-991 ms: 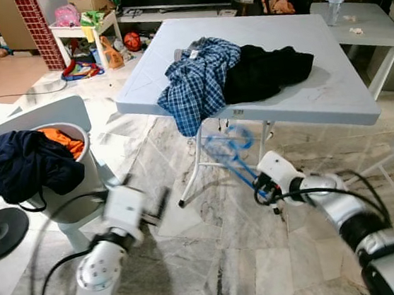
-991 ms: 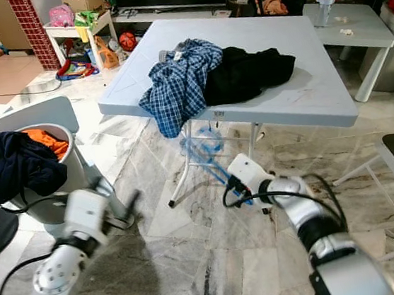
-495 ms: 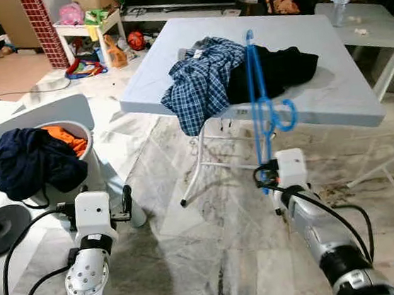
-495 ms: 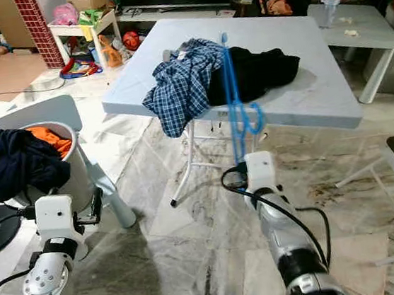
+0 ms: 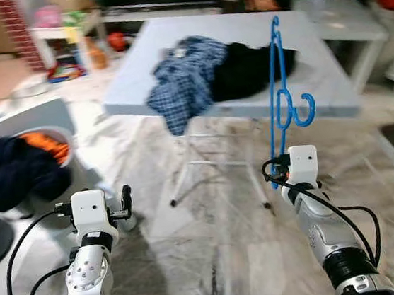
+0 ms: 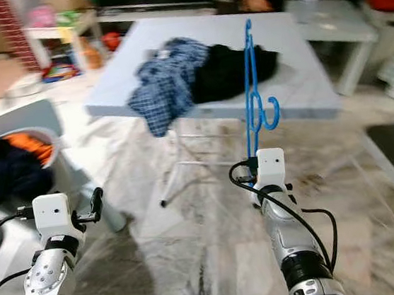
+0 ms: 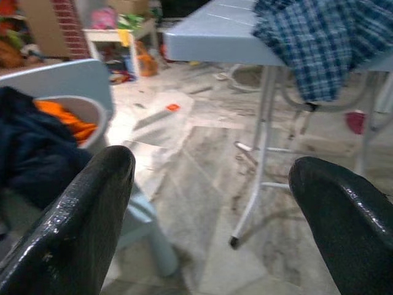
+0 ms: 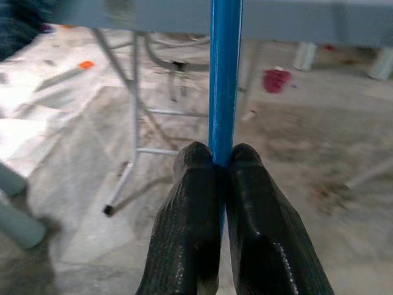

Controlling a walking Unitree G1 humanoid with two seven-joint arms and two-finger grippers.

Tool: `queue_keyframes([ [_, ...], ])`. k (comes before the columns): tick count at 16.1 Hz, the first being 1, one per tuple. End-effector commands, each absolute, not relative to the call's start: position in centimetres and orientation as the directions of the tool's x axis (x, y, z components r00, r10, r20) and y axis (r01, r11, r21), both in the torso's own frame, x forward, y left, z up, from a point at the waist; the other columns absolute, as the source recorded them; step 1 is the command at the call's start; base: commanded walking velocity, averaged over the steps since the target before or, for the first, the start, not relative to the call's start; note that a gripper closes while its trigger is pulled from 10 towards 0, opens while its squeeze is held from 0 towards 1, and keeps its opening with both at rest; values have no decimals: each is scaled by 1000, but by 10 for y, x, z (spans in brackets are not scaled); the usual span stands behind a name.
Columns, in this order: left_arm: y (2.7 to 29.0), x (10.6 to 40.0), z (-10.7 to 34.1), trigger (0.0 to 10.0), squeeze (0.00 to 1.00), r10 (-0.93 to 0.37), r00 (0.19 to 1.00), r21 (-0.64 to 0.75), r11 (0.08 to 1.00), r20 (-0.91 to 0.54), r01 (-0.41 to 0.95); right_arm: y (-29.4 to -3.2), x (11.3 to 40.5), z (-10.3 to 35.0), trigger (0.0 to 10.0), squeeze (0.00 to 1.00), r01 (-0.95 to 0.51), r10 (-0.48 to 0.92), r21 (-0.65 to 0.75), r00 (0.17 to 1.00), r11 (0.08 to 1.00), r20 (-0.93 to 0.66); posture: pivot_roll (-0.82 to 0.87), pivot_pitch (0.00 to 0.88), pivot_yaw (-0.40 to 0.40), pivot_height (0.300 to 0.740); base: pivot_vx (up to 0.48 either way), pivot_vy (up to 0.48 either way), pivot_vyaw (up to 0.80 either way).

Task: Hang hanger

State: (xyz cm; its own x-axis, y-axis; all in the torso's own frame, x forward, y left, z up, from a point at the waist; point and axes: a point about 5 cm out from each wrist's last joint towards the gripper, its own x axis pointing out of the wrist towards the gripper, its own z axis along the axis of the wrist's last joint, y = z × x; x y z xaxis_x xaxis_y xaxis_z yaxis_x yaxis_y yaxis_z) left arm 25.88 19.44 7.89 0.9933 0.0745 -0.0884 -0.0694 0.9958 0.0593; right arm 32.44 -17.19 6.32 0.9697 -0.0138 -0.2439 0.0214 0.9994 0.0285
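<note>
A blue plastic hanger [image 5: 276, 88] stands upright in front of the table, its hook [image 5: 308, 110] curling to the right. My right gripper [image 8: 222, 156] is shut on the hanger's lower bar [image 8: 225, 74], which runs straight up between the black fingers [image 8: 191, 203]. My left gripper [image 7: 212, 178] is open and holds nothing; it sits low at the left, near the laundry bin, with its finger [image 5: 125, 198] pointing up.
A pale folding table [image 5: 333, 93] carries a plaid shirt [image 5: 181, 84] and a black garment [image 5: 245, 71]. A bin [image 5: 53, 135] of dark blue clothes [image 5: 11, 172] stands at the left. A second white table [image 5: 354, 23] is at the back right. The floor is marble tile.
My right arm turned the hanger until it stood upright. My left arm shifted a little. The view has shifted and is blurred now.
</note>
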Motion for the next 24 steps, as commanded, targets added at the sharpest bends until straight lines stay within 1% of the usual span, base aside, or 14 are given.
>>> queue_keyframes([
  [1, 197, 260, 77, 10000, 0, 86, 991, 52, 995, -103, -82, -174, 325, 68, 10000, 0, 31, -23, 32, 974, 999, -226, -48, 0, -41, 740, 0, 259, -800],
  [9, 197, 264, 77, 10000, 0, 76, 990, 29, 997, -119, -73, -174, 325, 71, 10000, 0, 42, -34, 29, 974, 999, -224, -52, 0, -37, 740, 0, 309, -800],
  [13, 198, 267, 78, 10000, 0, 76, 989, 18, 997, -126, -75, -174, 326, 72, 10000, 0, 54, -45, 35, 975, 998, -218, -54, 0, -34, 740, 0, 463, -800],
  [23, 194, 272, 77, 10000, 0, 21, 989, -3, 1000, -148, -22, -175, 327, 73, 10000, 0, 73, -64, 35, 974, 997, -217, -56, 0, -27, 740, 0, 480, -800],
  [24, 193, 272, 79, 10000, 0, -1, 992, 9, 1000, -123, 2, -176, 326, 73, 10000, 0, 81, -71, 35, 973, 996, -219, -57, 0, -24, 740, 0, 0, -563],
])
